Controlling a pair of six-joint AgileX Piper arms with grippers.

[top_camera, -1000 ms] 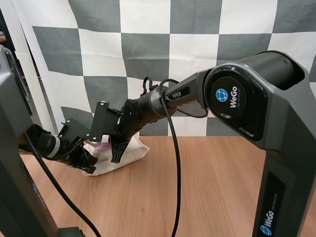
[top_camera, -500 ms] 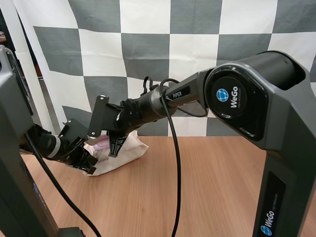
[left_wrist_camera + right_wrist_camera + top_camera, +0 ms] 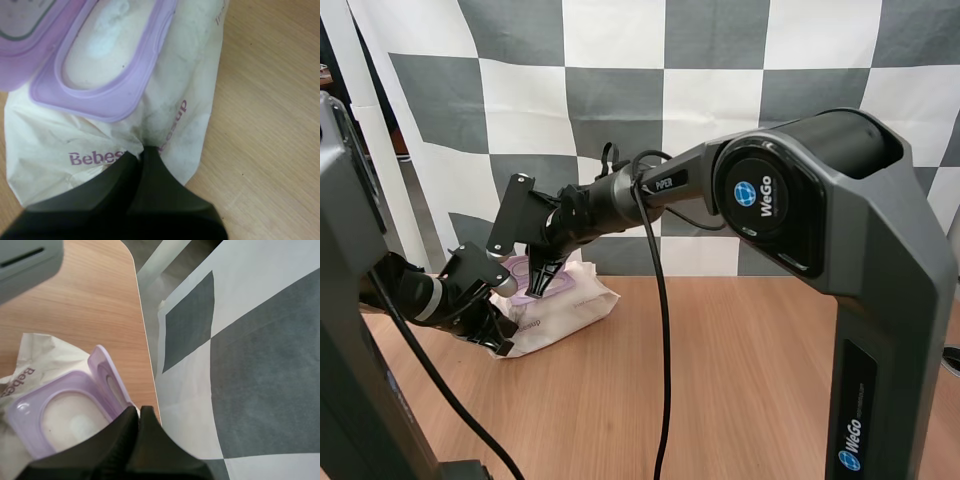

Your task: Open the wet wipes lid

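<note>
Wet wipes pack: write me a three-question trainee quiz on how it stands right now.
1. True or false: the lid of the wipes pack is closed.
2. Pick one. The tip of the left tool is at: A) the pack's printed wrapper, B) the lid, C) a wooden tray.
3. Fill in: the lid is coloured ___.
Key: 1 false; 2 A; 3 purple.
</note>
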